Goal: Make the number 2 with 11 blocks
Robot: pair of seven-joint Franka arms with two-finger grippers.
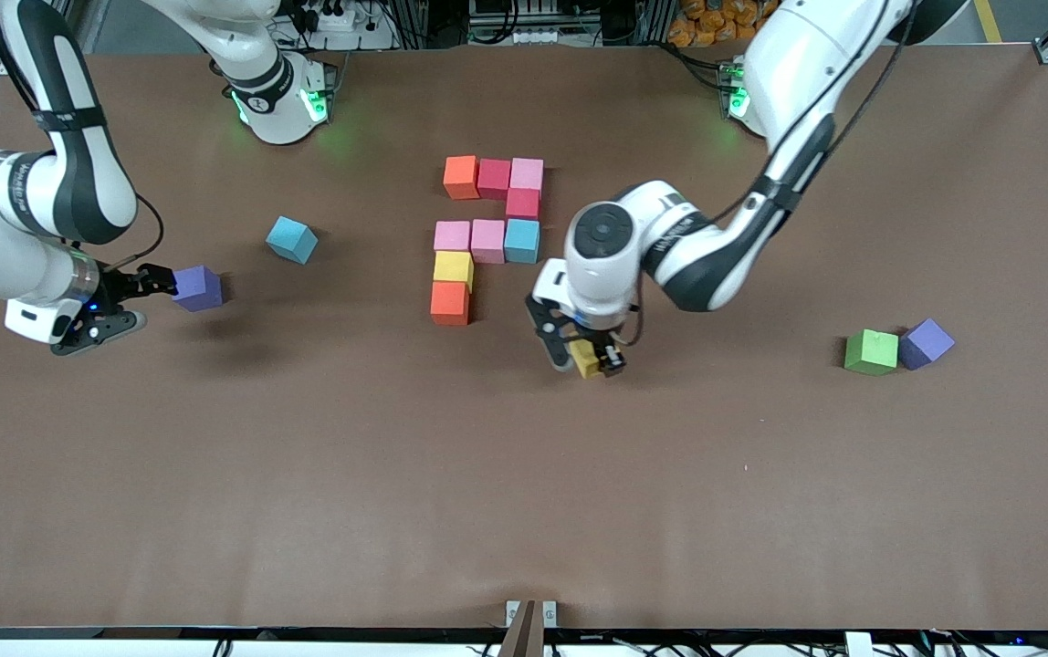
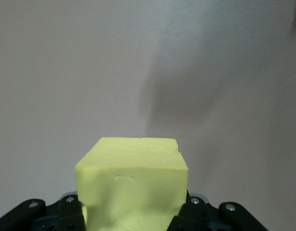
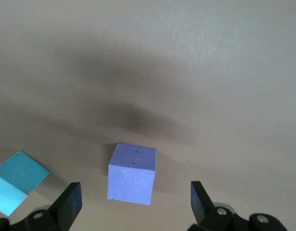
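Lowest in our front view, our left gripper (image 1: 587, 358) pinches a yellow cube (image 1: 585, 359) over bare tabletop (image 1: 524, 493), near the unfinished number 2 (image 1: 486, 235). Our right gripper (image 1: 119, 301) stands wide, with a purple cube (image 1: 198, 287) lying just ahead of its fingers. We read no lettering clearly.

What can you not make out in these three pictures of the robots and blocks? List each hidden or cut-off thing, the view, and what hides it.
- Yellow block, front view: mostly covered by the left gripper shut on it.
- Same block, left wrist view: its lower part is cut by the edge.
- Light blue block, right wrist view: cut by the edge.
- Right gripper, right wrist view: open above the purple block; cut by the edge.
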